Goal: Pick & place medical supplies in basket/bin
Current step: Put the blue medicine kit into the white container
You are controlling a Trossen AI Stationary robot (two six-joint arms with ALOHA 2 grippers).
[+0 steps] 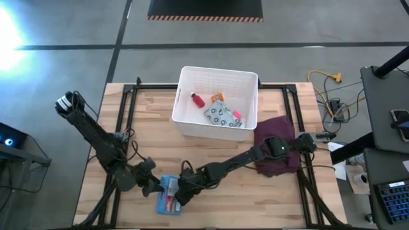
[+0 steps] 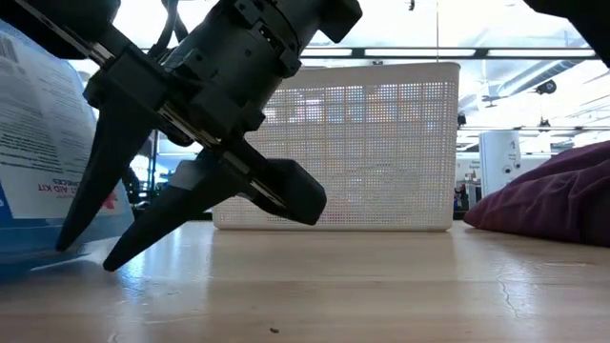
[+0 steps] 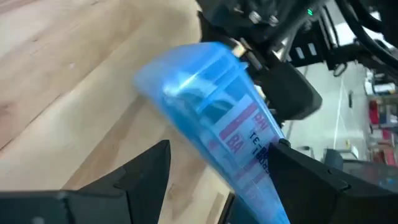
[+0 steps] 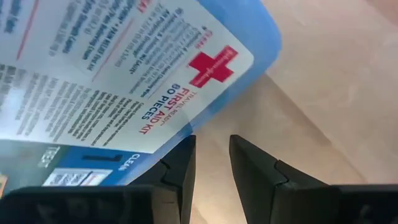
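I am seeing the right gripper (image 1: 181,191) at lower center of the high view, fingers nearly together and holding nothing, touching the first-aid box (image 1: 167,194). The left gripper (image 1: 151,185) is spread wide on the box's other side. 2 arms crowding 1 slick box: I am risking it skidding away. The bin (image 1: 217,75) is sitting at upper center.
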